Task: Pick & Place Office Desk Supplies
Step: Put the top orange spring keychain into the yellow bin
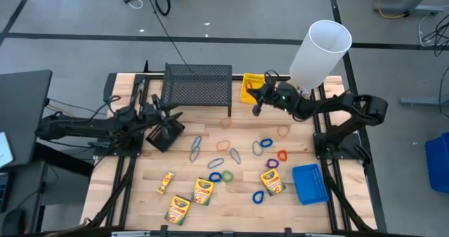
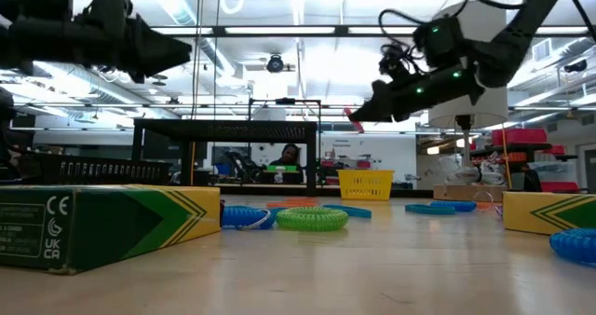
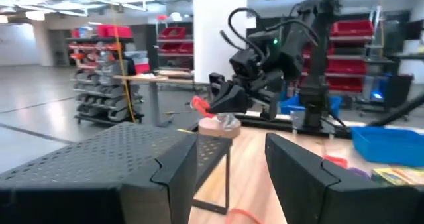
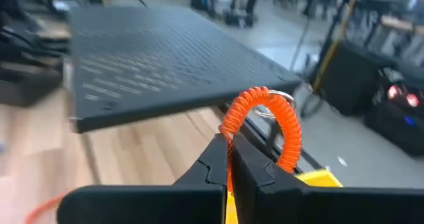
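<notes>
Your right gripper (image 1: 257, 101) is raised off the table just beside the black mesh rack (image 1: 198, 85), its arm stretched in from the rack's far side, fingers pinched tight on an orange coil loop (image 4: 265, 121). That loop hangs in the air next to the rack's edge, with the yellow bin (image 1: 250, 87) close behind it. Your left gripper (image 1: 163, 128) is raised high at the rack's other end, jaws parted halfway and holding nothing.
</notes>
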Available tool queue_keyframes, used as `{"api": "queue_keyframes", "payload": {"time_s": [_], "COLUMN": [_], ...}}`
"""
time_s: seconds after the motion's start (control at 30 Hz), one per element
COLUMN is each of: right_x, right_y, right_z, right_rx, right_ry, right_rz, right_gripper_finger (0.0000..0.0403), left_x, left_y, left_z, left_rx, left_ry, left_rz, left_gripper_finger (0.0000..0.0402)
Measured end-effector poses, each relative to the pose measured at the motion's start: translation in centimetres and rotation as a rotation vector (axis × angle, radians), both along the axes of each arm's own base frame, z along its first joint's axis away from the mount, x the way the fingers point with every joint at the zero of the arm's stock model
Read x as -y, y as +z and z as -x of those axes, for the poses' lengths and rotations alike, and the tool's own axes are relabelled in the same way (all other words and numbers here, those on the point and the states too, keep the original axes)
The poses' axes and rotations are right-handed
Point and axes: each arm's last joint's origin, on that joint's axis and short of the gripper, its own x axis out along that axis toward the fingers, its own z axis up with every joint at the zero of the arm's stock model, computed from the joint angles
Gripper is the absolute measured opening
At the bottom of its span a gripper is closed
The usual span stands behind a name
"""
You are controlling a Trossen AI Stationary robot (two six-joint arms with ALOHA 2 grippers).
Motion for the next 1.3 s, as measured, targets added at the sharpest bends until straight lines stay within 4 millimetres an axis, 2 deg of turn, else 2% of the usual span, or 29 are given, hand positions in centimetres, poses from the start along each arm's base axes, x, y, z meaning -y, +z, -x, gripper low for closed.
{"api": "queue_keyframes", "payload": {"time_s": [0.27, 0.57, 0.83, 1.03, 1.3], "right_x": [2.8, 3.8, 4.8, 6.1, 7.7], "right_y": [1.0, 0.4, 0.1, -1.9, -2.3], "right_z": [-0.3, 0.7, 1.5, 0.5, -1.6], "right_rx": [-0.139, -0.230, -0.241, -0.340, -0.411], "right_ry": [-0.083, -0.121, -0.136, -0.108, -0.108], "right_rz": [-0.121, -0.192, -0.223, -0.317, -0.368], "right_gripper_finger": [0.0004, 0.0004, 0.0004, 0.0004, 0.0004], "left_x": [0.0, 0.0, 0.1, 0.1, 0.1], "left_y": [0.2, 0.4, 0.5, 0.7, 0.7], "left_z": [0.0, 0.1, 0.1, 0.1, 0.1], "left_rx": [0.027, 0.052, 0.062, 0.079, 0.080], "left_ry": [0.009, 0.005, -0.022, -0.021, -0.021], "left_rz": [0.015, 0.015, 0.008, 0.000, 0.000], "left_gripper_finger": [0.0181, 0.0181, 0.0181, 0.0181, 0.0181]}}
